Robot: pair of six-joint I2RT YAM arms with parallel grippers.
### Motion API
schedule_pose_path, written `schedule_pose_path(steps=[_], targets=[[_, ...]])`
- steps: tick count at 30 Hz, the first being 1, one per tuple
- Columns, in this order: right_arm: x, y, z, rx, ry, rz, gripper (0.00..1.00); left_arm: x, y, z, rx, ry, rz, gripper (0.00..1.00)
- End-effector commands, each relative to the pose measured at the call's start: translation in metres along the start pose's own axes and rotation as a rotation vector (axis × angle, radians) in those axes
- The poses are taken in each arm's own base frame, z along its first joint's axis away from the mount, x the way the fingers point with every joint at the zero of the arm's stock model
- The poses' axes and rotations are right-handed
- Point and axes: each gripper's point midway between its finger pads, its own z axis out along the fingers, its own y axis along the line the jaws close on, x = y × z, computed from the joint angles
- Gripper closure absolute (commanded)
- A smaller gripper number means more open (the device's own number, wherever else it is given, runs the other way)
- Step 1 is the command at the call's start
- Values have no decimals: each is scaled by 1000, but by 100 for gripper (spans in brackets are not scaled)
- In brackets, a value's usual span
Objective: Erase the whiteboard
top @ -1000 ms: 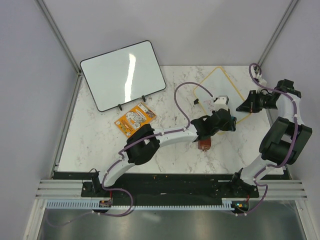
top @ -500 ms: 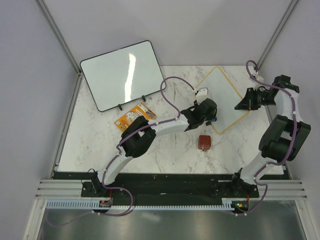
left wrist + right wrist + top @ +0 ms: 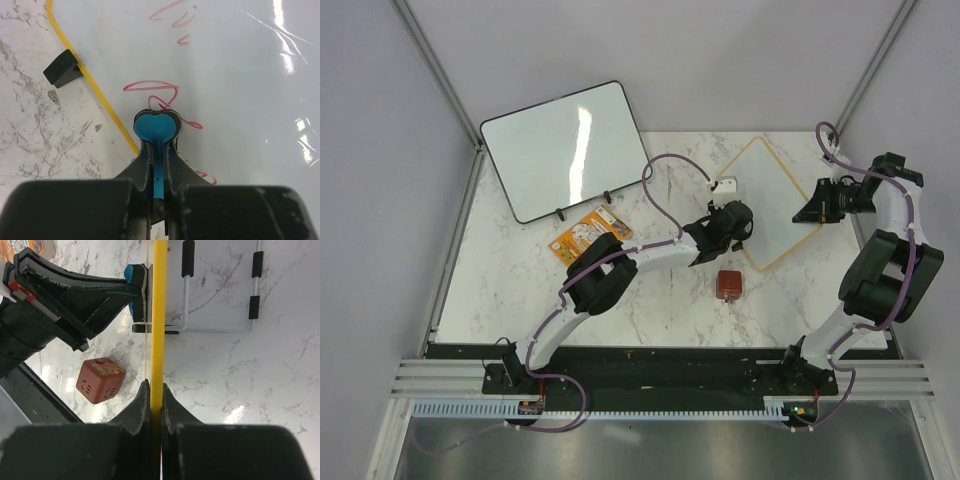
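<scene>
Now we pinch a blue eraser (image 3: 156, 127) in the left gripper (image 3: 157, 152), its pad pressed against the whiteboard (image 3: 770, 195) at the upper right of the worktop (image 3: 520, 290). Red writing (image 3: 152, 92) lies just ahead of the eraser and further up the face, so the stroke should probably run forward. Our right gripper (image 3: 155, 390) is clamped on the yellow frame (image 3: 160, 315), steadying it. A red cube (image 3: 728, 284) sits just below the board, seemingly out of the way.

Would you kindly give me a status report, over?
Left gripper shut on blue eraser, pressed to whiteboard. Right gripper shut on its yellow frame. Red writing not yet erased. Brown cube beside board, not obstructing.
</scene>
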Motion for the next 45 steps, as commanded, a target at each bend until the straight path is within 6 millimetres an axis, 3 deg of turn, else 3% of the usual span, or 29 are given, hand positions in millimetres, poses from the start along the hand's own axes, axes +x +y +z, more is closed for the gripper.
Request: schedule_pose_path(steps=[1, 10, 14, 21, 26, 30, 33, 40, 45], targets=[[35, -8, 5, 35, 151, -87, 100, -4, -87, -36, 291, -64, 4, 98], [39, -8, 7, 29, 155, -87, 100, -4, -145, -78, 521, -40, 0, 98], [37, -8, 8, 25, 148, -85, 100, 11, -160, -86, 586, -12, 21, 98], [34, -9, 9, 19, 141, -81, 100, 52, -160, -81, 634, 107, 49, 98], [34, -9, 12, 10, 136, -74, 100, 74, -165, -95, 686, 186, 80, 98], [32, -9, 12, 4, 129, -73, 100, 91, -149, -95, 596, 188, 63, 98], [34, -9, 12, 8, 131, -72, 100, 103, -115, -85, 457, 184, -8, 98], [36, -8, 12, 11, 135, -78, 100, 94, -56, -61, 222, 136, -171, 98], [38, -7, 12, 7, 137, -75, 100, 77, -28, -44, 154, 108, -205, 98]])
